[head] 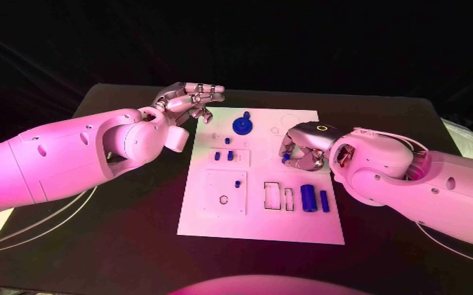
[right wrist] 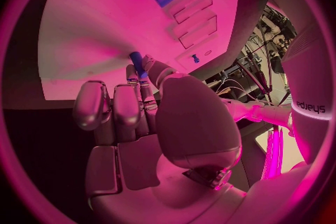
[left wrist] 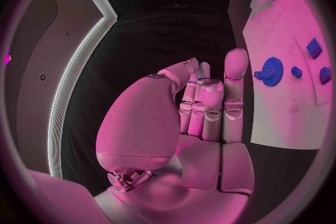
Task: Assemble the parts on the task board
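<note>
Two hands in play here. Right hand (head: 307, 150) sits over the right side of the task board (head: 258, 227), fingers curled in, closing on a small blue peg (right wrist: 137, 63) at its fingertips. Left hand (head: 187, 101) hangs just off the board's far left corner, fingers curled loosely and holding nothing as far as I can see. On the board: a blue gear (head: 242, 126) at the far end, two small blue blocks (head: 223, 155) mid-left, and a blue cylinder (head: 307, 198) near right beside empty slots. Black table (head: 118, 240) underneath, dark room behind.
</note>
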Robot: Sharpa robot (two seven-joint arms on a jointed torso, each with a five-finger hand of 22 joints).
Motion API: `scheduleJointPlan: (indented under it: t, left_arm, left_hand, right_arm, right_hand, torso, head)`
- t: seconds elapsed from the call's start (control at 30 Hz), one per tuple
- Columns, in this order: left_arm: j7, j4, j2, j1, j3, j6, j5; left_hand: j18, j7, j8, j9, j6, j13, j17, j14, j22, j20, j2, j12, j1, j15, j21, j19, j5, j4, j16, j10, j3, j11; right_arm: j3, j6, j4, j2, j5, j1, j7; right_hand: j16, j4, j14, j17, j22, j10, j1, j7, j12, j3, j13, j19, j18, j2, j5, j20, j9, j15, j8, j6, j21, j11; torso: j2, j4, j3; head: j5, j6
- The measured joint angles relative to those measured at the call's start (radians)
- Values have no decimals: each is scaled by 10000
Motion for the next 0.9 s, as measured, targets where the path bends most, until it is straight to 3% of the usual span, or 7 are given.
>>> scheduleJointPlan:
  t: [0.4, 0.7, 0.9]
  left_arm:
    - [-23, -2, -2, -6, -4, 22, 0]
    - [-35, -12, -2, -16, -8, 42, -1]
    - [-41, -33, 46, -19, -9, 55, -1]
  left_hand:
    - [1, 0, 0, 0, 0, 4, 1, 0, 0, 0, 0, 0, 0, 0, 0, 0, 0, 0, 0, 0, 0, 0]
    - [0, -35, 0, 0, -35, 3, -17, -35, 0, 0, 0, 0, 0, 34, -38, 0, 0, 0, 0, -35, 0, 35]
    - [1, -35, 0, 0, -35, 3, -17, -35, 0, 0, 0, 0, 0, 34, -38, 0, 0, 1, 0, -35, 0, 35]
  right_arm:
    - [-20, -518, 136, -95, -91, -34, -3]
    - [59, -991, 792, -455, 22, 78, 44]
    - [79, -1176, 1224, -207, 285, 103, 108]
  right_hand:
    - [186, -260, 1, 224, 516, 283, 120, -26, 23, 433, 52, 269, 2, 142, -117, -56, 117, -72, 147, 346, 344, 187]
    - [226, -353, 1, 244, 603, 297, 121, -14, -15, 526, 83, 305, 1, 142, -155, -92, 167, -72, 148, 362, 382, 201]
    - [225, -395, 1, 243, 614, 297, 121, -14, -40, 567, 44, 305, 1, 142, -154, -92, 154, -72, 148, 361, 382, 201]
  torso:
    - [-10, 11, 2]
    - [-13, 0, -5]
    - [-12, -6, -5]
  head:
    - [-22, -12]
    - [-41, -12]
    - [-47, 4]
